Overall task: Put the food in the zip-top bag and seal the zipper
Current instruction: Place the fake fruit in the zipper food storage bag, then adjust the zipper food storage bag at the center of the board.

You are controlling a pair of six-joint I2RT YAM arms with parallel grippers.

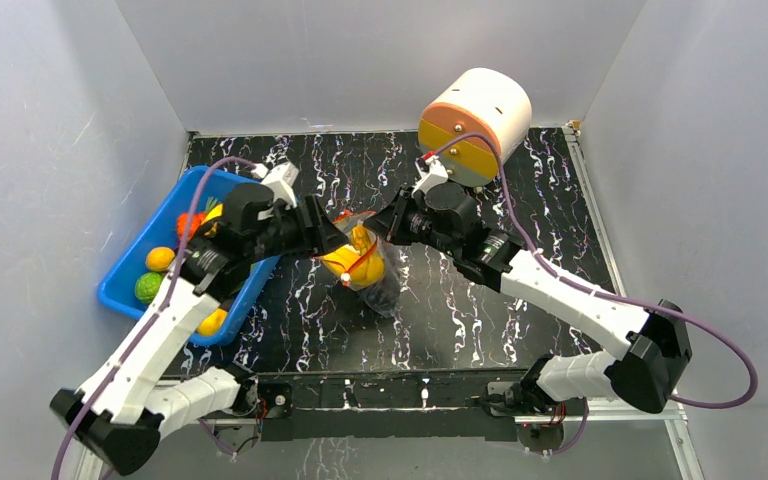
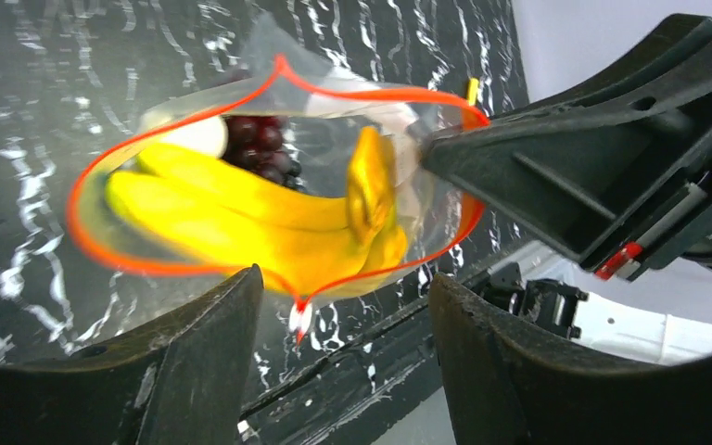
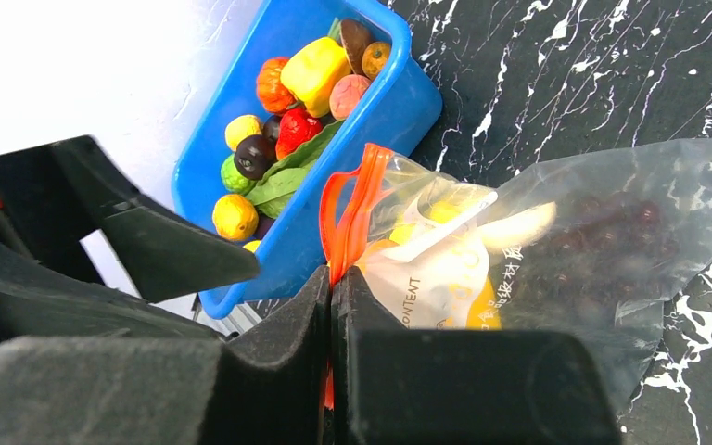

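**Bag held open at mid-desk:** The zip-top bag (image 1: 378, 285) sits near the middle of the black marbled desk (image 1: 540, 190), between the two arms, with its mouth raised and gaping. The right end effector (image 3: 334, 278) is clenched on the zipper (image 3: 352, 199). Its black fingers pinch the orange-red strip flat on the side of the mouth facing the desk's far right.

The left end effector (image 2: 345, 283) is released, its two fingers spread wide. The opposite tip of the mouth shows in the gap between them.

Inside the bag, a yellow banana (image 2: 241, 213) lies across the opening. Purple grapes (image 2: 258, 144) sit deeper down, with a pale piece (image 2: 195, 134) beside them. The white label patch (image 3: 436, 278) faces the right wrist camera.

More of the food fills a blue bin (image 1: 125, 285) at the desk's left edge, where orange, yellow, green, red and dark pieces are heaped together. A white cylinder (image 1: 475, 110) with an orange and yellow face rests on its side at the far right corner.
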